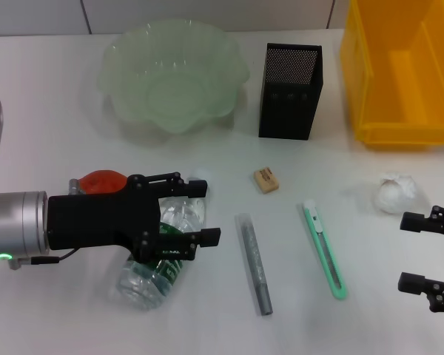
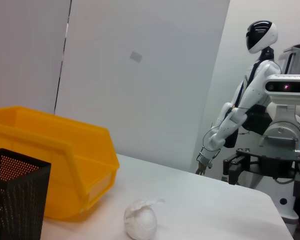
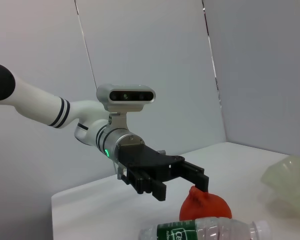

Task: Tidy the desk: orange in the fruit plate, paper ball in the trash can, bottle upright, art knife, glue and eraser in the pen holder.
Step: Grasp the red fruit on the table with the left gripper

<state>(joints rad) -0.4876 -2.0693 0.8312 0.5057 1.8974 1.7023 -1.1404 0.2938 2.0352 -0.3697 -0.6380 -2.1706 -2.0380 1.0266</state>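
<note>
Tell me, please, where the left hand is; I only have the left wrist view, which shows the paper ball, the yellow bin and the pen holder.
Observer: The left hand is open above the bottle, which lies on its side.
Operator: Is the orange in the fruit plate?
Observer: No. The orange sits on the desk beside the bottle, and the fruit plate holds nothing.
Operator: And the right hand?
Observer: The right hand is open at the desk's right side, on the robot's side of the paper ball, not touching it.
</note>
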